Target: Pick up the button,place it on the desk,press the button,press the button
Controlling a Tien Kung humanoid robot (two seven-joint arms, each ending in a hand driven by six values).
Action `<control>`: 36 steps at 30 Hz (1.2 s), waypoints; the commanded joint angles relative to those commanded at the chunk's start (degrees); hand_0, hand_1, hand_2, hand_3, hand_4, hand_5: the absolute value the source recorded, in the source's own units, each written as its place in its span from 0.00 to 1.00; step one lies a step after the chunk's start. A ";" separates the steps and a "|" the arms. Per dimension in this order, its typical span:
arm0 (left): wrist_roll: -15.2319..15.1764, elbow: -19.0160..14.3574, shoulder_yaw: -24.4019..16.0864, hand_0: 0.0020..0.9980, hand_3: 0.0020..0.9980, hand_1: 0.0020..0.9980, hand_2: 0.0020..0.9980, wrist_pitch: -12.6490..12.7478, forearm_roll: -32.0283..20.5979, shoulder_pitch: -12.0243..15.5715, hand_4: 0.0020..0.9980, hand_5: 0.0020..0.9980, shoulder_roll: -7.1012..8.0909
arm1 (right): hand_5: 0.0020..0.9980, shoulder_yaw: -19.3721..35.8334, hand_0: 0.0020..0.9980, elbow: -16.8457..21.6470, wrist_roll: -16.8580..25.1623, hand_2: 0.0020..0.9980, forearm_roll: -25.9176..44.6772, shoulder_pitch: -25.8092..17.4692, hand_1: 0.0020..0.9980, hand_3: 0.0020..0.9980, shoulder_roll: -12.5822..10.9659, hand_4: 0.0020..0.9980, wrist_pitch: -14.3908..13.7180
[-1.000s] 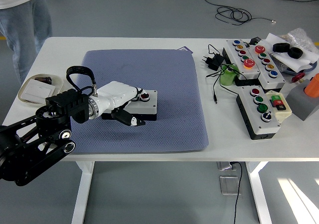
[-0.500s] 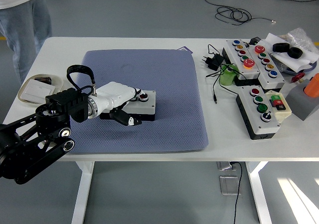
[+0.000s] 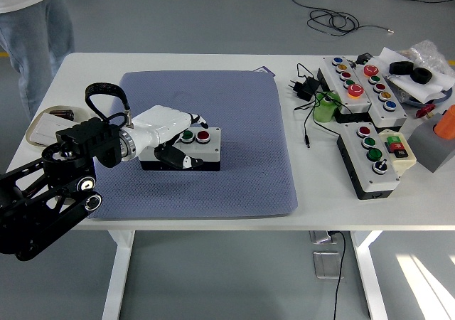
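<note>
1. The left hand (image 3: 169, 131) had its fingers curled around the left end of the button box (image 3: 190, 148), thumb on the near side.
2. The box sat on the blue mat (image 3: 234, 114), green and red buttons on top. It looked hard, boxy and light, easiest to hold by its sides.
3. More button boxes (image 3: 370, 160) and a black cable (image 3: 310, 110) lay well apart at the right, not in the way.
4. A person (image 3: 32, 28) stood at the far left corner.

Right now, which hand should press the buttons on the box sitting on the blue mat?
Left. The left hand is already at the button box on the blue mat, fingers beside its green button. The right arm is nowhere in view.
</note>
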 joint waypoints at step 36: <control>1.32 -0.38 -1.98 0.00 0.83 0.01 0.11 -5.46 2.15 2.73 0.79 0.47 2.37 | 0.48 0.12 0.79 0.00 -0.18 0.82 -0.13 -0.18 0.80 0.75 0.10 0.41 -0.07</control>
